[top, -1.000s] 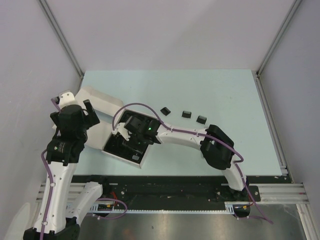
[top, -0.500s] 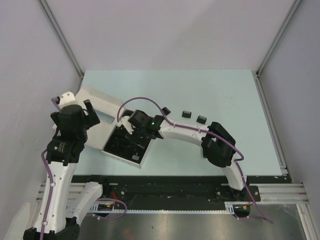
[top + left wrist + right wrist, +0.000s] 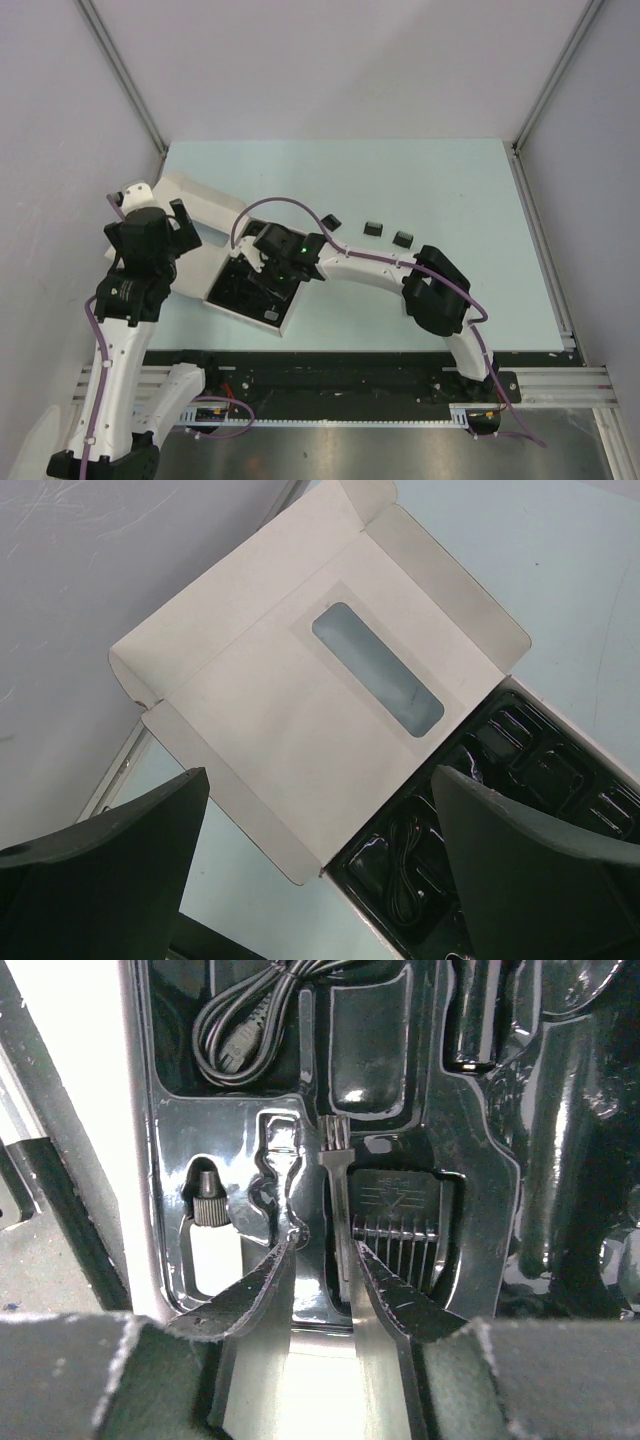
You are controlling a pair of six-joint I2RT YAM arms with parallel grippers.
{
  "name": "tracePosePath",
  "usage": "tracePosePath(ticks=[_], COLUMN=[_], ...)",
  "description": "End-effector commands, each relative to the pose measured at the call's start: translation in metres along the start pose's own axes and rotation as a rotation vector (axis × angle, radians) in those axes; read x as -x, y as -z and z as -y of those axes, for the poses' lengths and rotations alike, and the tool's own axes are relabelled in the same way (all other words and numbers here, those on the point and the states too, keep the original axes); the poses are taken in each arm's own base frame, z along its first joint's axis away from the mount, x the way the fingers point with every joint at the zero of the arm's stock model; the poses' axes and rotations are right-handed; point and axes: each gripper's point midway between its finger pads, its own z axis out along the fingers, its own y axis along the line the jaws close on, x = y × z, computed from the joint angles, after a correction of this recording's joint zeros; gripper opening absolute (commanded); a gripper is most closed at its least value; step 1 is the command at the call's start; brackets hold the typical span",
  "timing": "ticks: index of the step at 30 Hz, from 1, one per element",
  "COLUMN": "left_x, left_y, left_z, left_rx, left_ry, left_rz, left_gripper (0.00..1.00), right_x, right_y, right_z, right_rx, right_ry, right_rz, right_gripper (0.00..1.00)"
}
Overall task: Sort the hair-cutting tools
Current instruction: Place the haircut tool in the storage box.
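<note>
Tiny black brush [image 3: 338, 1210] lies in the black tray [image 3: 250, 1125], handle running straight back between the right pincer's [image 3: 327, 1250] part-open, unclamped fingers, bristles pointing away from the wrist.

So I count three little comb guards [image 3: 373, 228] out on the table [image 3: 450, 190], one coiled cable [image 3: 245, 1020], one tiny brush [image 3: 335, 1190], one white box [image 3: 280, 700].

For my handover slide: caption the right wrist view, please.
Right fingers straddle the tiny brush over the black tray, coiled cable in a compartment beyond.
</note>
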Motion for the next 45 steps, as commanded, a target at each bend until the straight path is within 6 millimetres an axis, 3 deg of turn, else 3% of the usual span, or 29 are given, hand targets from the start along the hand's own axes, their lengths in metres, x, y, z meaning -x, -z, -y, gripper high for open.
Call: tracePosePath(ticks=[1,6,33,45], left_x=[0.003,0.004,0.002,0.001], left_y=[-0.001,-0.001,-0.002,-0.002], left_z=[-0.001,-0.001,-0.001,-0.002], left_rx=[0.002,0.003,0.009,0.009], left_ry=[0.016,0.018,0.008,0.008], left_rz=[0.009,0.012,0.006,0.006], left_gripper=[1.0,1.0,1.0,1.0], right_x=[0.032,0.039,0.022,0.013], right_y=[0.02,0.021,-0.008,-0.011], right_z=[0.004,0.004,0.007,0.002], right_rx=[-0.042,-0.041,0.01,0.048], right_ry=[0.023,0.036,0.033,0.029], right_rz=[0.105,0.131,0.077,0.049], right_gripper=[0.33,0.36,0.36,0.24])
